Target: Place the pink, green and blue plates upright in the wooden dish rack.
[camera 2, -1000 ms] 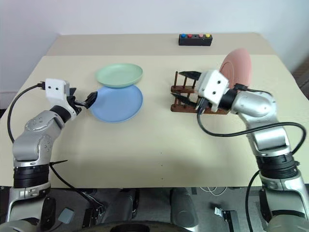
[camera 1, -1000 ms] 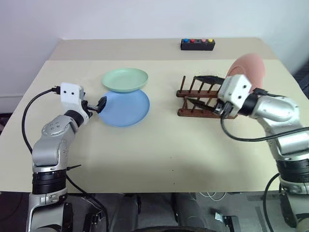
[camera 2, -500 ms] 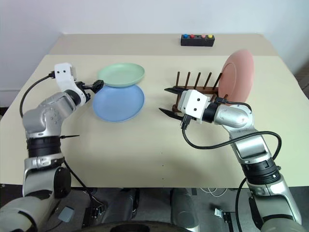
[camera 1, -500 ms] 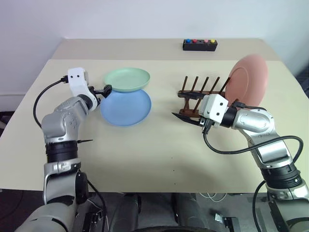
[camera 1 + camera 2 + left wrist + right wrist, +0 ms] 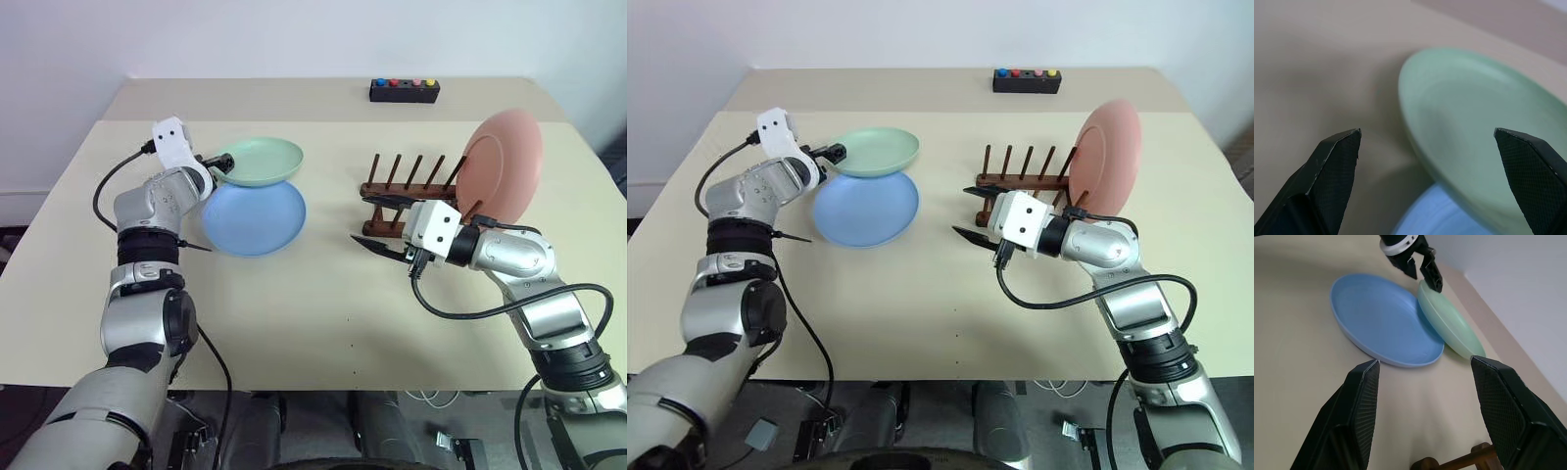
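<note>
Left gripper [image 5: 221, 163] is spread wide right at the near-left rim of the green plate [image 5: 257, 161], one black finger on either side of the edge but nothing pinched as far as I can see. From its wrist cam the two fingertips [image 5: 1339, 152] frame the plate's rim with plenty of gap, and a sliver of the blue plate [image 5: 1435, 215] peeks in below it. The green plate sits with one edge resting on the far rim of the blue plate [image 5: 255, 217], so it's tilted a bit, and both lie flat-ish on the beige table [image 5: 294, 313].

Right gripper [image 5: 972, 211] hangs empty over the table with its fingers apart, pointing toward the two plates, which lie well off ahead of it. The wooden dish rack [image 5: 411, 192] is just behind and beside that gripper, touching nothing of it that I can make out. The pink plate [image 5: 502, 164] already stands upright in the rack at the end farthest from the left gripper, leaning on the pegs.

Way beyond both grippers, near the far table edge, sits a small black box with coloured buttons [image 5: 404, 90].
</note>
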Robot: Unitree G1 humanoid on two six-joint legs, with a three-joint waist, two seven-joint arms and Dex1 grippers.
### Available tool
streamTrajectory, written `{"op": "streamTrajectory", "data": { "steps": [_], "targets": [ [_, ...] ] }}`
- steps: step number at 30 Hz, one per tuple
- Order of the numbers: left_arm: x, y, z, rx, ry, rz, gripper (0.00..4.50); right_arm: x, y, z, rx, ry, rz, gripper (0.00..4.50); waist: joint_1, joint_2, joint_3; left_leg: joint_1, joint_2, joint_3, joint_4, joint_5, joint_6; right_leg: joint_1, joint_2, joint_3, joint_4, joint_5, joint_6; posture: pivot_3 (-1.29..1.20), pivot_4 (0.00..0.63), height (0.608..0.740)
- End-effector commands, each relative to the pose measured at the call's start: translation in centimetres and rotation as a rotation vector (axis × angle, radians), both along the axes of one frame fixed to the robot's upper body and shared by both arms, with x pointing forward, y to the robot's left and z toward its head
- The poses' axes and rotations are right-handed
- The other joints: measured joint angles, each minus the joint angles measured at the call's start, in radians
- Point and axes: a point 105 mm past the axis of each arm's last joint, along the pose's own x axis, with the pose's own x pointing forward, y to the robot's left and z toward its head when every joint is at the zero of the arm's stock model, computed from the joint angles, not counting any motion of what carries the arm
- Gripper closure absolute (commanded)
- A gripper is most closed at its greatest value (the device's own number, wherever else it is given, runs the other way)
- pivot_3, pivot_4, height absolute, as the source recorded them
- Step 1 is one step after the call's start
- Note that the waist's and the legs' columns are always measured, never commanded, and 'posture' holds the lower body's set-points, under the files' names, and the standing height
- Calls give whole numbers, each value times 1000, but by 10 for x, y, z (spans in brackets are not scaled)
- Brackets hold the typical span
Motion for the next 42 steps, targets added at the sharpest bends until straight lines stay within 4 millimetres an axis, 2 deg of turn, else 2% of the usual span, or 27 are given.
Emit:
{"op": "streamTrajectory", "data": {
  "steps": [1, 4, 11, 17, 19, 23, 25, 27, 30, 34, 39, 42],
  "targets": [
    [9, -2, 19, -37, -42, 16, 0, -5, 3, 14, 19, -63, 13, 1521, 0, 0, 0, 0, 0, 0, 0, 0, 0, 0, 0, 0, 0, 0, 0, 0, 150, 734],
    [12, -3, 23, -61, -59, 27, 905, -5, 2, 14, 19, -63, 10, 1470, 0, 0, 0, 0, 0, 0, 0, 0, 0, 0, 0, 0, 0, 0, 0, 0, 150, 734],
    [13, -4, 29, -91, -83, 28, 4385, -7, 1, 12, 17, -61, 3, 1470, 0, 0, 0, 0, 0, 0, 0, 0, 0, 0, 0, 0, 0, 0, 0, 0, 150, 734],
    [12, -6, 30, -106, -92, 1, 4451, -7, 1, 13, 19, -65, 3, 1470, -1, 0, 0, 0, 0, 0, 0, 0, 0, 0, 0, 0, 0, 0, 0, 0, 150, 734],
    [11, -9, 36, -109, -133, -27, 4451, -6, 1, 14, 19, -70, 5, 1470, -1, 0, 0, 0, 0, 0, 0, 0, 0, 0, 0, 0, 0, 0, 0, 0, 150, 734],
    [1, -15, 72, -117, -374, -72, 4451, -2, 3, 24, 20, -125, -10, 1470, -1, 0, 0, 0, 0, 0, 0, 0, 0, 0, 0, 0, 1, 0, 0, 0, 150, 734],
    [-8, -21, 89, -62, -476, -85, 4451, 1, 3, 30, 6, -168, -24, 1470, -1, 0, 0, 0, 0, 0, 0, 1, -1, -1, 0, 0, 1, 0, 0, 0, 150, 734],
    [-27, -40, 114, 30, -619, -132, 4451, 7, 6, 40, -37, -260, -56, 1470, -1, 0, 0, 0, 0, 0, 0, 1, -2, -1, 0, 0, 1, 0, 0, 0, 150, 734],
    [-48, -58, 129, 131, -710, -109, 4451, 17, 11, 55, -94, -414, -103, 1470, 5, -1, 0, -1, 0, 0, 0, 2, -4, -1, -1, 0, 1, 0, 0, 0, 150, 734],
    [-67, -76, 138, 199, -762, -51, 4451, 22, 24, 63, -167, -578, -106, 1470, 6, -1, 0, -1, 0, 0, 0, 2, -4, 0, -1, 0, 1, 0, 0, 0, 150, 734],
    [-82, -105, 141, 251, -788, -88, 4451, 28, 41, 53, -265, -695, -79, 1470, 4, -1, 0, 0, 0, 0, 0, 2, -4, -1, 0, 0, 1, 0, 0, 0, 150, 734],
    [-85, -113, 140, 258, -780, -103, 4451, 31, 45, 47, -306, -735, -71, 1470, 4, -1, 0, 0, 0, 0, 0, 2, -4, -1, 0, 0, 1, 0, 0, 0, 150, 734]
  ]
}}
